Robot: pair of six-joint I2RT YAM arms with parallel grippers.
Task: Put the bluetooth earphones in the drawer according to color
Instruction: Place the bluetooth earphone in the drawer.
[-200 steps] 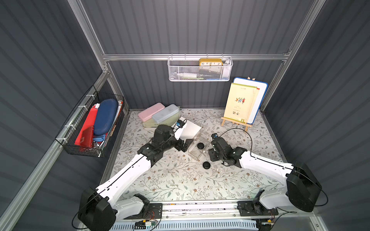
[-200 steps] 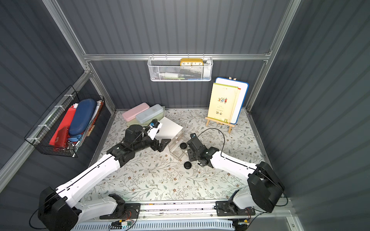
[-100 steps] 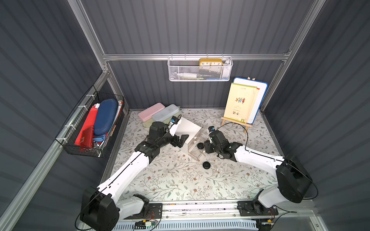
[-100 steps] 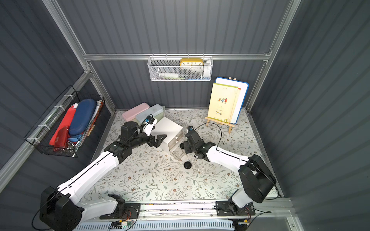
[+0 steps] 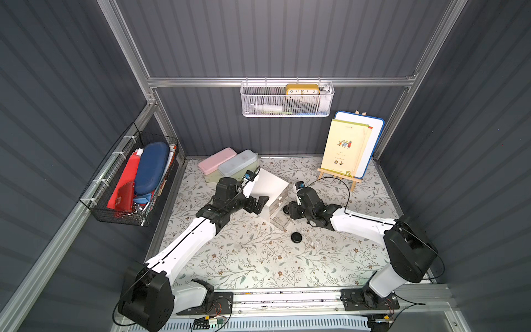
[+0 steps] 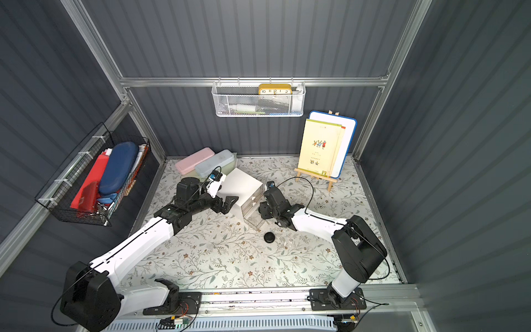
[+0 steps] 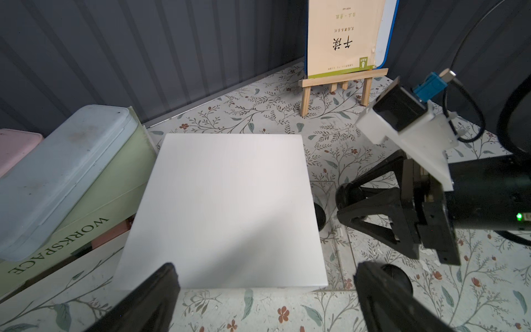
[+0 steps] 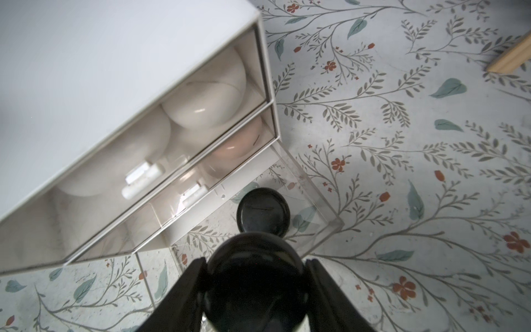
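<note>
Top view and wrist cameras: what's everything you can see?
cabinet: one, white, mid-table; bottom clear drawer pulled out.
loose black case: one, glossy black, on the flowery table.
stored black case: one, black, in the bottom clear drawer.
held black case: one, black, in the right gripper.
white cases: at least two, white, top drawer.
pink case: one showing, pale pink, middle drawer.
pencil cases: two, pink and pale blue, atop the green box.
book: one, cream, on a wooden easel before a whiteboard.
clock: one, yellow, in the white wall basket.
black wire basket: one, black, side wall.
left gripper: one, black, jaws open beside the cabinet.
right gripper: one, black, jaws shut on the held black case.
</note>
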